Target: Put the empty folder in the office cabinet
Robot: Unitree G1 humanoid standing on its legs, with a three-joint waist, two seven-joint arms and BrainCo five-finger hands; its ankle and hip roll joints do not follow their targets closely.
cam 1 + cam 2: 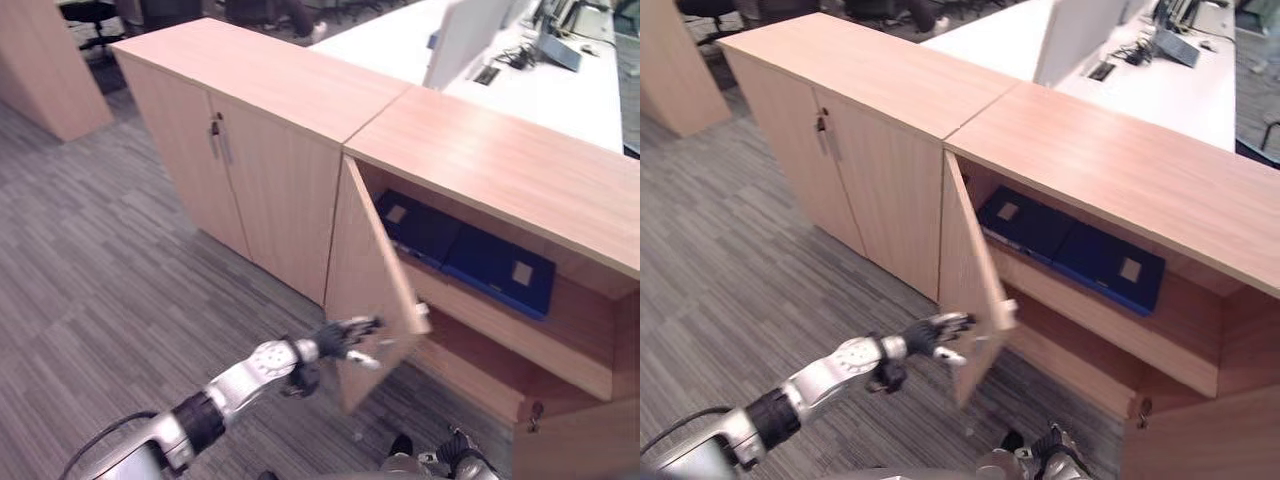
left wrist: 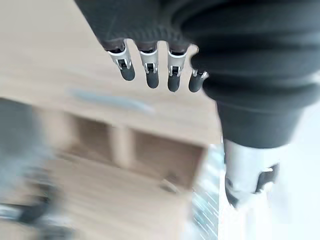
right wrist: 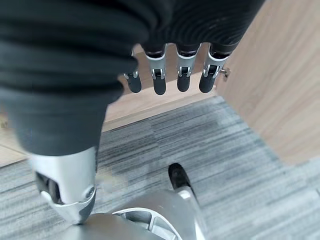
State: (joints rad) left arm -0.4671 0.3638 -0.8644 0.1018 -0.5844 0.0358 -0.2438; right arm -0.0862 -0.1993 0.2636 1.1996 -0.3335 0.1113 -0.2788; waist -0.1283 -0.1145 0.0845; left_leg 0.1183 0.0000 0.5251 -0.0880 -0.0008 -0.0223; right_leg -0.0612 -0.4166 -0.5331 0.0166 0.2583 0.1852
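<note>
Floor: grey striped carpet (image 1: 110, 270) runs under everything.
Room: an office; a white desk (image 1: 560, 95) with a monitor and cables stands behind the cabinets, and dark chairs show at the far edge.
Cabinet: the light wood office cabinet (image 1: 500, 170) has its door (image 1: 365, 270) swung out, two shelves showing inside.
Neighbour: a second cabinet (image 1: 250, 110) of the same wood stands touching it on the left, doors closed.
Folders: two blue folders (image 1: 470, 255) lie flat side by side on the upper shelf; which one is empty cannot be told.
Labels: each folder carries a pale square tag, too small to read.
Left hand: the left hand (image 1: 345, 338) reaches to the door's outer face, fingers straight and apart, holding nothing.
Right hand: the right hand (image 3: 170, 75) hangs low near the cabinet's base, fingers relaxed, empty.
</note>
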